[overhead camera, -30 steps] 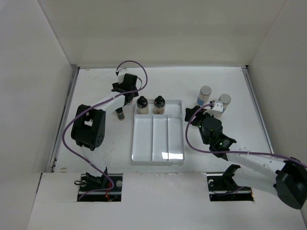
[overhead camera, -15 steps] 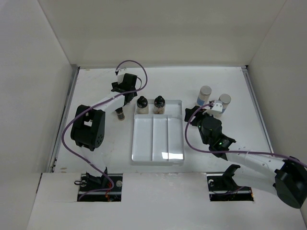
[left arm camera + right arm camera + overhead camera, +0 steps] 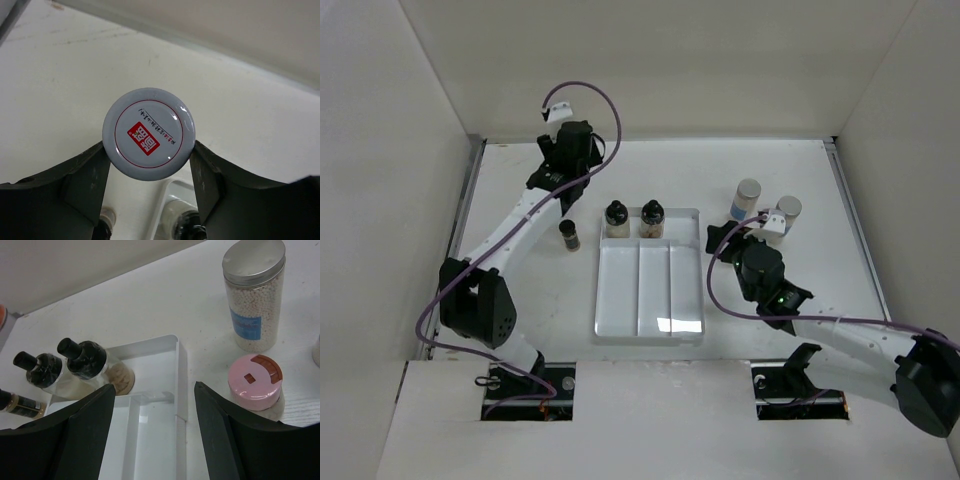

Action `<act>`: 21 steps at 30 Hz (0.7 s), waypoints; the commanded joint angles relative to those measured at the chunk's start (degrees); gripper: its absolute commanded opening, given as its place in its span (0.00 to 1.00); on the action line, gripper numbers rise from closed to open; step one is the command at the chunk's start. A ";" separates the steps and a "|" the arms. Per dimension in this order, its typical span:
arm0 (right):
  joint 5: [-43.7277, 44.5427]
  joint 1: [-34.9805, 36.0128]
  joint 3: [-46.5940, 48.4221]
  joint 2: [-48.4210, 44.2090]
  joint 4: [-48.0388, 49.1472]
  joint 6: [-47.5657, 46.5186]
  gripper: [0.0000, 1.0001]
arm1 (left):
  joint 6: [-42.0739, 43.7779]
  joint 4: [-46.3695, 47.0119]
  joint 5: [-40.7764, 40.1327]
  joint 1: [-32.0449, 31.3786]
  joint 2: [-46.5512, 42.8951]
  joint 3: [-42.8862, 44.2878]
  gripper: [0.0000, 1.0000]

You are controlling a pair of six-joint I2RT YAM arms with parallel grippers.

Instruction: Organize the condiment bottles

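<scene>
My left gripper [image 3: 149,146] is shut on a pale grey-lidded bottle [image 3: 148,132] with a red mark on its lid, held above the table. From above, the left gripper [image 3: 563,165] hangs at the back left and hides that bottle. Two black-capped bottles [image 3: 616,218] [image 3: 652,217] stand at the far end of the white tray [image 3: 650,300]. A small dark bottle [image 3: 569,233] stands left of the tray. My right gripper [image 3: 155,390] is open and empty over the tray's right wall [image 3: 181,370]. To its right are a pink-lidded jar [image 3: 255,382] and a blue-labelled jar [image 3: 252,295].
Another grey-lidded jar [image 3: 787,209] stands by the blue-labelled jar [image 3: 748,198] at the back right, partly behind my right wrist. White walls close in the table on the left, back and right. The tray's near half holds nothing.
The left arm has stretched out and lifted toward the back left, carrying the grey-lidded bottle up off the table. The right arm has stayed where it was.
</scene>
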 commanded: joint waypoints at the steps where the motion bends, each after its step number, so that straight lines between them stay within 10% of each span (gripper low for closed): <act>1: 0.07 -0.36 0.43 -2.29 2.99 -0.25 0.70 | 1.13 4.31 0.08 -4.52 -4.47 7.76 0.36; 11: 5.07 -0.62 -0.97 -5.36 2.38 0.10 0.58 | 2.53 7.20 -0.53 -22.63 1.41 13.75 0.36; 17: 6.84 -1.06 -3.43 -11.42 2.99 0.45 0.24 | 2.45 11.69 -0.97 -28.35 8.26 12.52 0.36; 21: 8.68 -1.15 -4.84 -15.82 2.99 0.45 0.22 | 2.53 12.22 -2.20 -29.94 12.13 12.34 0.36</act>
